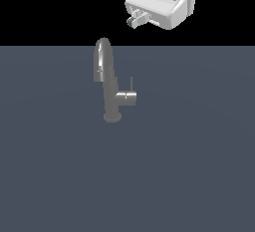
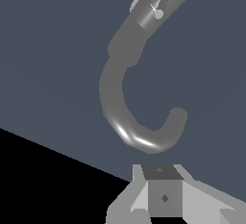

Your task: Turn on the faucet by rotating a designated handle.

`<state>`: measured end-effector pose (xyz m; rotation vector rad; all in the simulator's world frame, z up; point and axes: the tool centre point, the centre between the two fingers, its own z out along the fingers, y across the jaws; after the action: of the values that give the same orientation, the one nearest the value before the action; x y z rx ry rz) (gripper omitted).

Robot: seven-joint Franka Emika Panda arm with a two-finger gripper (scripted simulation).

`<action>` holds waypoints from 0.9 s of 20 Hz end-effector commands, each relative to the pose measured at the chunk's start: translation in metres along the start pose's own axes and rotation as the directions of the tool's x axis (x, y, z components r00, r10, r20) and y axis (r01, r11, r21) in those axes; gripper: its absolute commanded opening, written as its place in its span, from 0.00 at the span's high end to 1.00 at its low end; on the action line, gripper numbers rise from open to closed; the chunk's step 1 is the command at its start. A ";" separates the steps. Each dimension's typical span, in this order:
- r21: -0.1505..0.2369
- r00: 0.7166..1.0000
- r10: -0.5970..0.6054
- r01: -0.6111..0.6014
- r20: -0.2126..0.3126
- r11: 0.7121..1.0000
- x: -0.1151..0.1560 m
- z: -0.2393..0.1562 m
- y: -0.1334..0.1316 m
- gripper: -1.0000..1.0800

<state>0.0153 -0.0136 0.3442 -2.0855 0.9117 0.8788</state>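
- The counter (image 1: 189, 166) is a flat dark grey surface carrying the tap.
- The tap (image 1: 106, 76) stands a bit toward the exterior view's left; I judge it rigid, fixed, slick metal.
- My fingers (image 1: 135, 19) hang high above it, well apart, looking pressed together and holding nothing.
- The handle (image 1: 131, 83), a thin upright rod on the side cylinder, looks stiff and slippery; I'd push near its tip.
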 end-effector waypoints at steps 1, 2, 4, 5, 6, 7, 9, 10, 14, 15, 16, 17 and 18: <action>0.047 0.998 0.046 -0.048 0.050 0.998 0.020 0.003 -0.003 1.00; 0.066 0.995 0.064 -0.069 0.071 0.995 0.028 0.004 -0.004 1.00; 0.103 0.988 0.100 -0.112 0.114 0.988 0.044 0.007 -0.006 1.00; 0.121 0.984 0.118 -0.135 0.137 0.984 0.053 0.009 -0.006 1.00; 0.139 0.978 0.135 -0.158 0.161 0.978 0.061 0.012 -0.007 1.00; 0.156 0.971 0.152 -0.182 0.185 0.971 0.070 0.014 -0.007 1.00; 0.190 0.954 0.185 -0.232 0.235 0.954 0.088 0.019 -0.008 1.00; 0.205 0.945 0.201 -0.257 0.260 0.944 0.096 0.022 -0.008 1.00; 0.256 0.901 0.251 -0.352 0.354 0.900 0.128 0.036 -0.007 1.00; 0.266 0.890 0.261 -0.373 0.375 0.889 0.135 0.039 -0.007 1.00; 0.275 0.878 0.270 -0.393 0.395 0.878 0.141 0.042 -0.006 1.00; 0.283 0.867 0.277 -0.412 0.413 0.866 0.147 0.046 -0.006 1.00; 0.290 0.857 0.284 -0.429 0.430 0.856 0.153 0.049 -0.006 1.00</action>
<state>0.0819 -0.0233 0.2095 -1.4193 1.1635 1.1317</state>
